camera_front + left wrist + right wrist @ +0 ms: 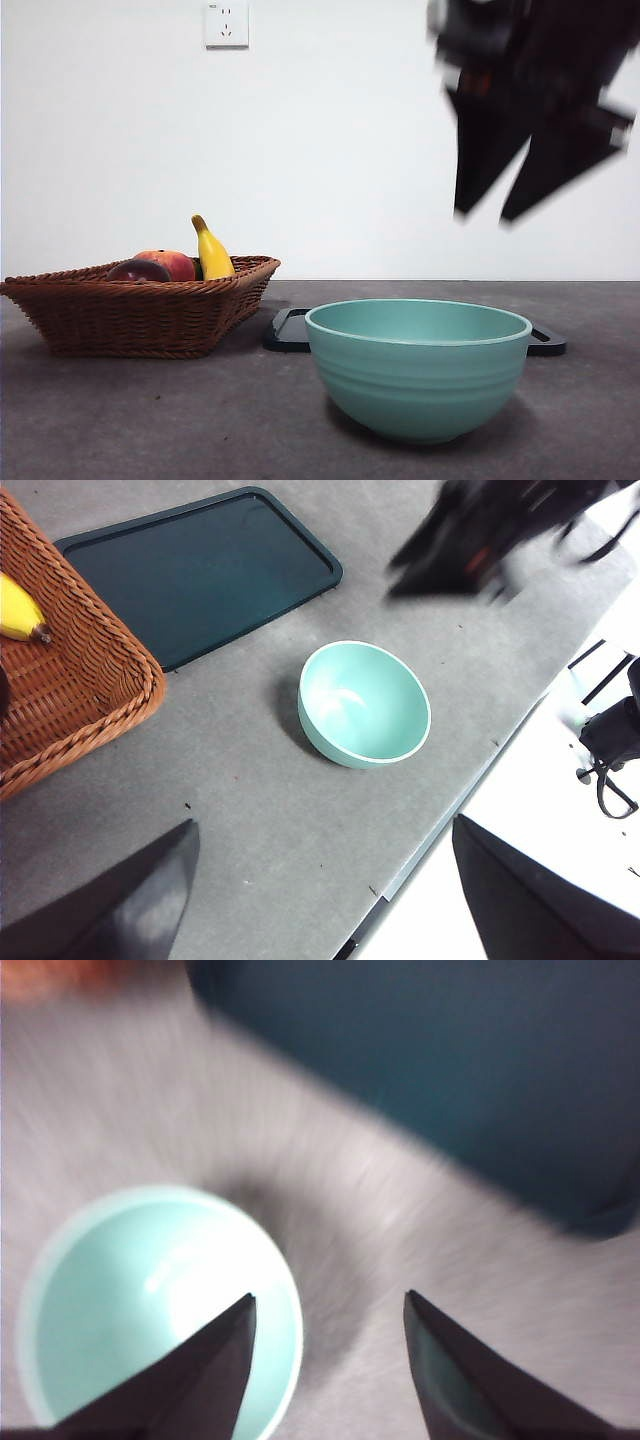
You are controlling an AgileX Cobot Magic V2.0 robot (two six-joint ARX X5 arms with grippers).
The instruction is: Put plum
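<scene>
Plum (pixel 138 271) mostly hidden behind wicker basket (pixel 140 310) rim. Right gripper (pixel 485 216) blurred, fingers apart, empty, above teal bowl (pixel 418 368). Left gripper (pixel 320 880) fingers wide apart, empty.

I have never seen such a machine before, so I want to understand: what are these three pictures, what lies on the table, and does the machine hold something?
This is a robot with two arms at a grey table. One picture looks level across the table; the other two come from cameras on the wrists.

On the table stand a brown woven wicker basket, a round mint-green bowl and a flat dark tray. In the basket lie a yellow banana, a red-orange fruit and a dark maroon plum.

The right gripper is open in the air above the bowl. The left gripper is also open, farther off. Neither holds anything.
</scene>
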